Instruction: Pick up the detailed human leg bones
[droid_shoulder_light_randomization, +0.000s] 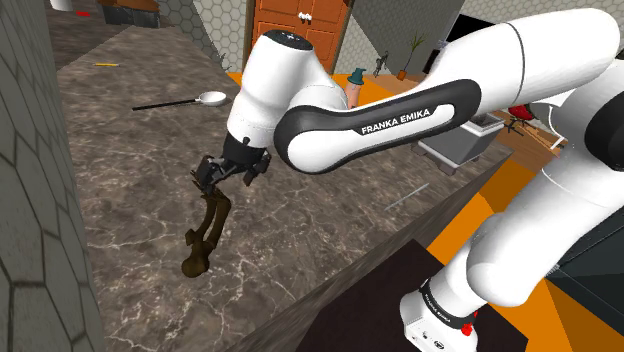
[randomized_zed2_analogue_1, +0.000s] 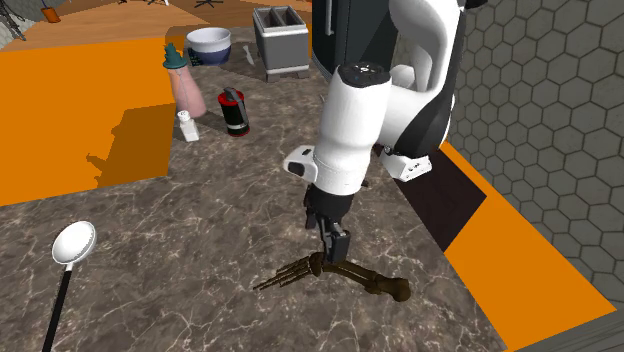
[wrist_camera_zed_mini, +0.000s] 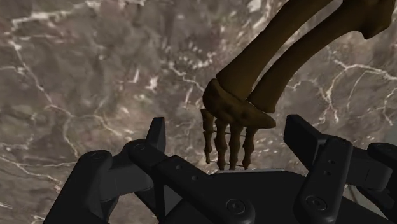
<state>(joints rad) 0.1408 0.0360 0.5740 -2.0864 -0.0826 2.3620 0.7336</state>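
We see the gripper (wrist_camera_zed_mini: 229, 133) pointing down at the counter (wrist_camera_zed_mini: 76, 76). Its jaws stand wide apart and clasp nothing. The foot end of the bones (wrist_camera_zed_mini: 267, 70) lies between them with a gap on each side, so it is not held. The ankle sits right under the jaws. From there the shin runs away flat on the counter, and the knee end lies farthest from the jaws.

There is one leg, dark brown all over. It has two long shin bones side by side, a lumpy ankle block, and a row of slim, jointed toe bones fanning out past the jaws. We cannot count the toes for sure.

The counter is dark marble with pale veins. Everything else on it stands well apart from the jaws. One ladle (randomized_zed2_analogue_1: 73, 243), with a white scoop and a dark handle, lies flat off to one side of them. Farther off, three small things stand upright near each other: one red can (randomized_zed2_analogue_1: 233, 110) with a black top, one white shaker (randomized_zed2_analogue_1: 187, 125) and one pink bottle (randomized_zed2_analogue_1: 183, 85) with a teal cap. The shaker is just beside the bottle. Farthest from the jaws, one white bowl (randomized_zed2_analogue_1: 208, 50) and one grey bin (randomized_zed2_analogue_1: 285, 55) sit side by side. One thin yellow stick (droid_shoulder_light_randomization: 107, 65) lies beyond the ladle.
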